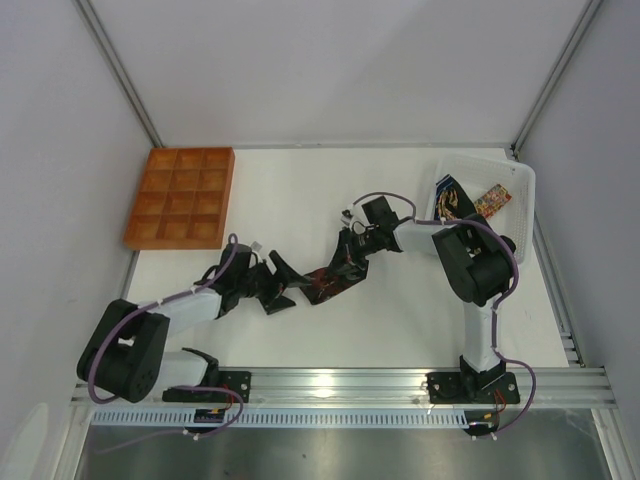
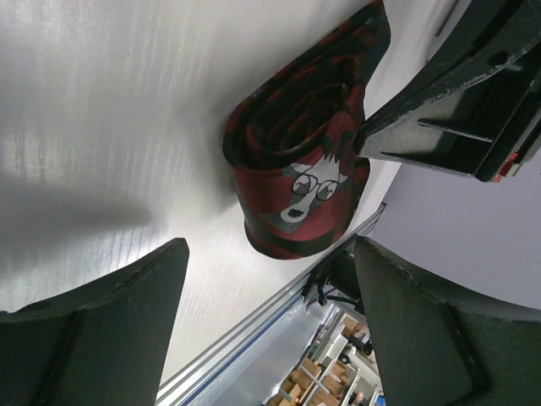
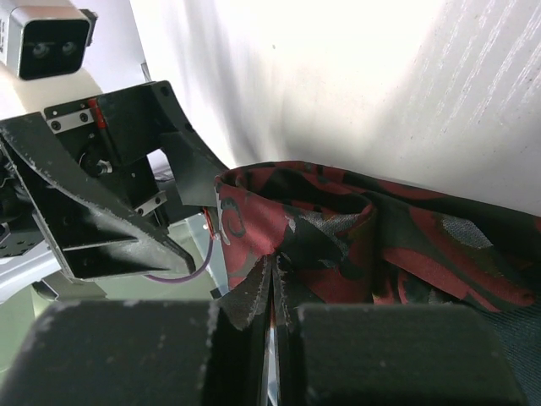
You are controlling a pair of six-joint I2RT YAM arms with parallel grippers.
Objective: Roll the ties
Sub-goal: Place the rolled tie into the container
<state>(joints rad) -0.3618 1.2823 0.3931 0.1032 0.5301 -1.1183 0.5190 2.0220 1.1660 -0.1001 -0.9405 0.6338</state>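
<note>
A maroon and black patterned tie (image 1: 325, 283) lies at the table's middle, partly rolled. In the left wrist view its rolled end (image 2: 300, 182) lies on its side, a loose coil with a cartoon face print. My left gripper (image 1: 280, 288) is open and empty, its jaws (image 2: 270, 251) spread wide just short of the roll. My right gripper (image 1: 350, 262) is shut on a fold of the tie (image 3: 380, 245), the fingertips (image 3: 272, 272) pinching the fabric's edge. More patterned ties (image 1: 455, 200) lie in the white basket.
An orange compartment tray (image 1: 180, 197) stands at the back left. A white basket (image 1: 520, 180) stands at the back right beside the right arm. The two grippers are close together; the left gripper (image 3: 110, 211) fills the left of the right wrist view.
</note>
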